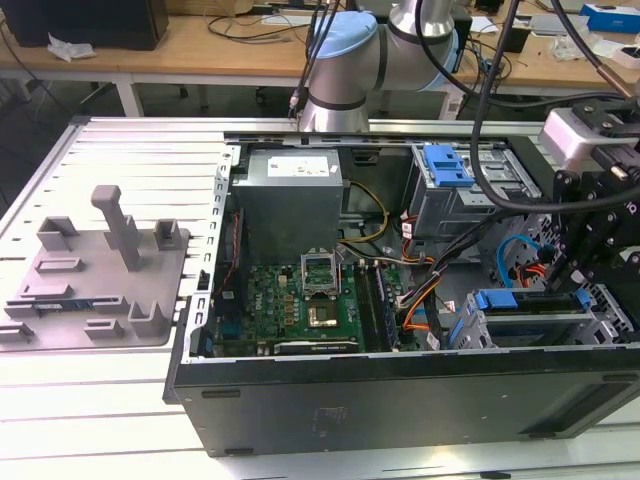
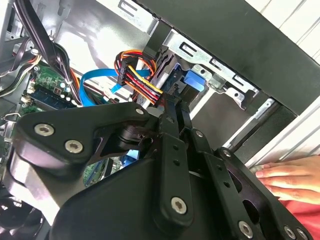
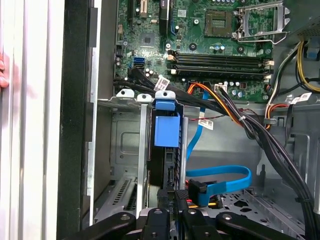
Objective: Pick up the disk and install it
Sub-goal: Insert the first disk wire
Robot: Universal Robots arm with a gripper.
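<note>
One disk (image 3: 166,150) upright in drive cage (image 3: 127,150), one hand (image 3: 172,200) closed on its edge, one motherboard (image 3: 200,40).

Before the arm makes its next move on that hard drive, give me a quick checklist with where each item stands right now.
1. Disk lined up in a drive cage slot: ok, it stands edge-on between the metal rails in the first wrist view.
2. Disk fully seated: cannot tell, its far end is hidden.
3. Gripper in line with the disk: ok, it sits right at the disk's near end.
4. Blue data cable clear of the slot: cannot tell, its connector lies close beside the gripper.
5. People clear of the work area: not ok, a hand rests just outside the computer case, near the gripper.
</note>
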